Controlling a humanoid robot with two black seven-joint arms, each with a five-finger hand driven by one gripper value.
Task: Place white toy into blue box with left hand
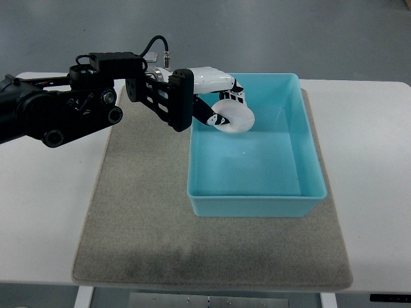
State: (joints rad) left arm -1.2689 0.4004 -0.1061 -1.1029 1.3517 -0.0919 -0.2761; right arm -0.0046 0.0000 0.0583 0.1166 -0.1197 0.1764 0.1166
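Note:
My left arm reaches in from the left edge, and my left hand (221,102) hangs over the far left corner of the blue box (257,204). Its fingers are curled around a round white toy (236,119), which is held above the box's inner floor, close to the left wall. The box is an open light-blue rectangular bin standing on a grey mat (141,212). The far side of the toy is hidden by the fingers. My right arm does not show.
The grey mat lies on a white table (372,160), with bare table on both sides. The box's floor holds nothing else that I can see. The table's front edge runs along the bottom of the picture.

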